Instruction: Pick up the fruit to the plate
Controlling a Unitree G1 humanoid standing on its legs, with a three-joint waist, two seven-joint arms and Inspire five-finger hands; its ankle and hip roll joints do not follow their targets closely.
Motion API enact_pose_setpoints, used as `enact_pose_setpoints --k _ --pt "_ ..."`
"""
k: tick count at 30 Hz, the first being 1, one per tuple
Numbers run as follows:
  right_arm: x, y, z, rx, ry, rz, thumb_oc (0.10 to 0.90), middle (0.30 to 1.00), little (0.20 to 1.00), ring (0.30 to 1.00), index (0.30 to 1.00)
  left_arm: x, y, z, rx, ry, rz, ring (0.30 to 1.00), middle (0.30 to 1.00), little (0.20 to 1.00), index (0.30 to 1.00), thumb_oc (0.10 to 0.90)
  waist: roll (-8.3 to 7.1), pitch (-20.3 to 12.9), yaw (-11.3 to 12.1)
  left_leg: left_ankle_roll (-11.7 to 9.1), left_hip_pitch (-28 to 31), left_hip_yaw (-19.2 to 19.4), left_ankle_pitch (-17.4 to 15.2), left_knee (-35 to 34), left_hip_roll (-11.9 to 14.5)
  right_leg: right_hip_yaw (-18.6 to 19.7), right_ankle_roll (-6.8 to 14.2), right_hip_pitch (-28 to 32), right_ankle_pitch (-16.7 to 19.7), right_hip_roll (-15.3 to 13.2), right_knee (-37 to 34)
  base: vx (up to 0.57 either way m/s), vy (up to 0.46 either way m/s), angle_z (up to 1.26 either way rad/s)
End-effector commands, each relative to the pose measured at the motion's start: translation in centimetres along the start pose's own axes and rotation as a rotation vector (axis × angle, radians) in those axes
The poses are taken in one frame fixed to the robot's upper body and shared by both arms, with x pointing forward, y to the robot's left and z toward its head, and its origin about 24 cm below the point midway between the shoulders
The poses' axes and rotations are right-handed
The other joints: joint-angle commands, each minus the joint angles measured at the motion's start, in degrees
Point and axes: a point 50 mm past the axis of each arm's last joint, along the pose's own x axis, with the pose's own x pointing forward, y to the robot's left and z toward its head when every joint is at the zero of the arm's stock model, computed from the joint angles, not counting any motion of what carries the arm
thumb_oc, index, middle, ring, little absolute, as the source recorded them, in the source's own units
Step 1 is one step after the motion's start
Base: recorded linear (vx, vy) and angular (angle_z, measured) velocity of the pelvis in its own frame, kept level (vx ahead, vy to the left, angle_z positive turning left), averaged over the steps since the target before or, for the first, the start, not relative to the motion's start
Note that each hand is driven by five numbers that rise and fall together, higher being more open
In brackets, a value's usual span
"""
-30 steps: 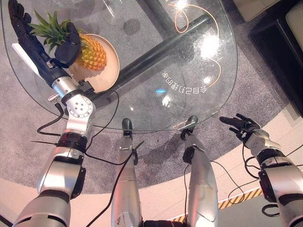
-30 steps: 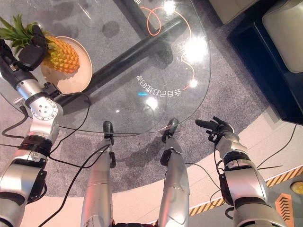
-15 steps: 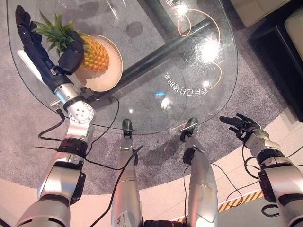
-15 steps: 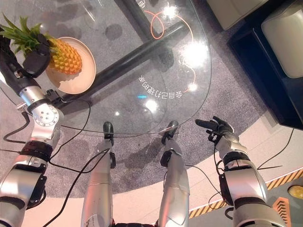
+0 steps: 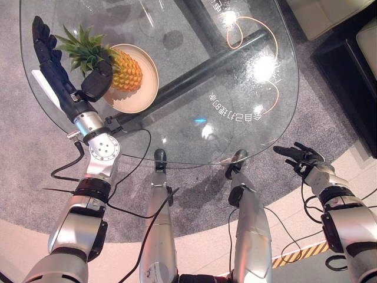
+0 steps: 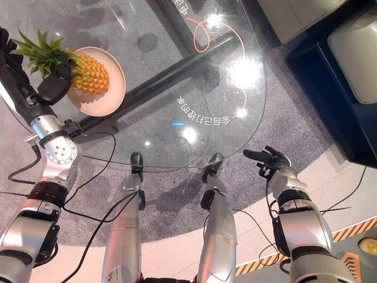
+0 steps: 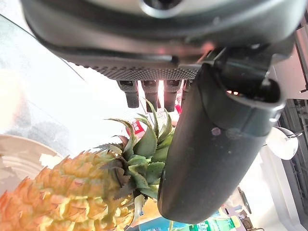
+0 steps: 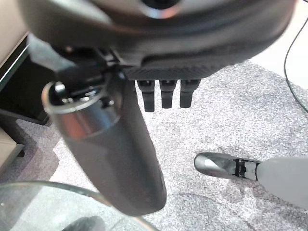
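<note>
We see the pineapple [image 5: 125, 72] lying on its side on the tan plate [image 5: 146, 88], body across the plate's middle, green crown [image 5: 85, 48] sticking out past the plate's left rim. Plate sits on the round glass table [image 5: 247, 71], toward its far left part. Printed characters [image 5: 234, 113] and an orange ring mark [image 5: 238, 32] show on the glass to the right of the plate, well apart from it.

Left hand [image 5: 59, 71] is over the table just left of the plate, fingers [image 5: 42, 42] straight and spread wide, pointing away from the robot, beside the crown. Its thumb [image 5: 98, 82] stands out toward the fruit, tip at the join of crown and body; we cannot tell if it touches. In the left wrist view the thumb [image 7: 211, 154] sits in front of the leaves, fingers straight past them, nothing gripped.

Right hand [image 5: 301, 158] hangs off the table's near right edge, over the grey carpet [image 5: 330, 106], fingers loose and spread, holding nothing. Right wrist view shows the same relaxed fingers [image 8: 166, 94] above carpet.
</note>
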Motion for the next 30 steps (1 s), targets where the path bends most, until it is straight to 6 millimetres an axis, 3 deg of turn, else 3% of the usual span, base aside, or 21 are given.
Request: enact_pose_setpoints --k 1,16,30 --pt "-0.2 -3.3 -0.5 0.011 0.011 -0.112 0.800 0.900 0.900 0.900 0.900 1.4 -0.1 3.2 -0.123 -0.176 0.030 0.900 0.900 0.900 0.900 0.800 1.07 -1.57 0.80 0.96 -2.35 0.49 0.98 0.56 -0.99 -0.72 5.57 3.02 -5.45 -3.03 3.06 0.00 0.000 0.00" --pt "-0.2 -3.6 -1.2 0.012 0.024 -0.119 0.800 0.900 0.900 0.900 0.900 0.3 -0.3 3.1 -0.133 -0.191 -0.018 0.900 0.900 0.900 0.900 0.800 1.15 -1.57 1.23 0.93 -1.41 -0.21 0.92 0.46 -1.09 -0.35 5.62 4.05 -5.72 -2.86 3.10 0.00 -0.001 0.01" --pt "-0.3 -3.9 -2.2 0.030 0.056 -0.124 0.800 0.900 0.900 0.900 0.900 -0.2 -0.6 2.9 -0.132 -0.168 -0.098 0.900 0.900 0.900 0.900 0.800 -0.06 -1.57 2.03 0.95 1.63 -0.55 0.35 0.75 -0.57 -0.99 5.97 7.89 -6.29 -2.85 3.21 -0.01 -0.012 0.02"
